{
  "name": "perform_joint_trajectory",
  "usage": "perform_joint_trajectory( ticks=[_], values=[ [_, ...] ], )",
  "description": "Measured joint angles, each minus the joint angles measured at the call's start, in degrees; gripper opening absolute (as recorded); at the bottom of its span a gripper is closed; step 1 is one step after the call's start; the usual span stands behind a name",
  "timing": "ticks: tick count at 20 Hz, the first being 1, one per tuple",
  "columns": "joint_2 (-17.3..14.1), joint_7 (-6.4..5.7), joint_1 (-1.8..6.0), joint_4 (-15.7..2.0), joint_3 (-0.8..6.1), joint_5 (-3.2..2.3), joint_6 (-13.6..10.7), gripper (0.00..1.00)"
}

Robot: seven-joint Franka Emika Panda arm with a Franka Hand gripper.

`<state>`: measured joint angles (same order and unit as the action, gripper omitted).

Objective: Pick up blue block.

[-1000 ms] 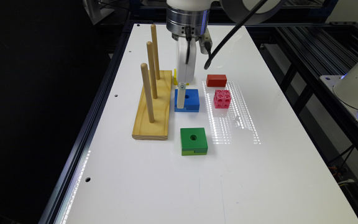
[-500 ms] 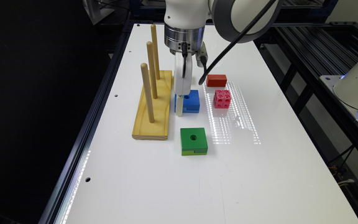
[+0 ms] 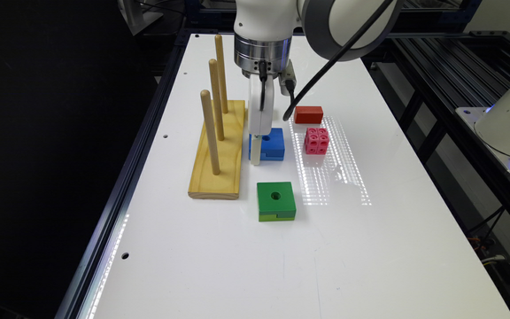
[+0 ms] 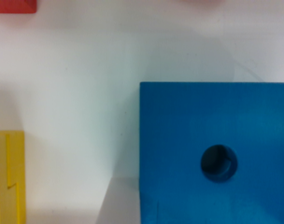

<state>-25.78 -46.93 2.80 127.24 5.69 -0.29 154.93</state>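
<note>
The blue block (image 3: 272, 142) lies flat on the white table (image 3: 281, 266) beside the wooden peg base, its round hole facing up. In the wrist view the blue block (image 4: 216, 121) is very close, and one pale finger (image 4: 119, 205) stands right against its side edge; the other finger is out of frame. My gripper (image 3: 260, 156) hangs straight down over the block's edge on the peg-base side, lowered to table level and open around the block.
A wooden base (image 3: 219, 150) with three upright pegs stands just beside the gripper. A green block (image 3: 275, 200) lies nearer the camera; a red block (image 3: 308, 114) and a pink cube (image 3: 317, 140) lie on the exterior view's right. A yellow block (image 4: 6, 177) sits close by.
The gripper has come down over the blue block, its tip now reaching table level at the block's edge. The block has not moved.
</note>
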Motion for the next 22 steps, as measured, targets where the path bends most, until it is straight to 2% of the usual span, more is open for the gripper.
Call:
perform_joint_trajectory(
  ticks=[6,12,17,22],
  values=[
    [3.16,0.00,0.00,0.04,-0.01,0.00,-3.36,0.00],
    [4.66,0.00,0.00,0.05,-0.01,0.00,-4.58,0.00],
    [10.12,0.00,0.00,0.13,0.04,0.00,-10.34,0.00],
    [12.77,0.00,0.00,0.09,0.07,0.00,-12.67,0.00]
  ],
)
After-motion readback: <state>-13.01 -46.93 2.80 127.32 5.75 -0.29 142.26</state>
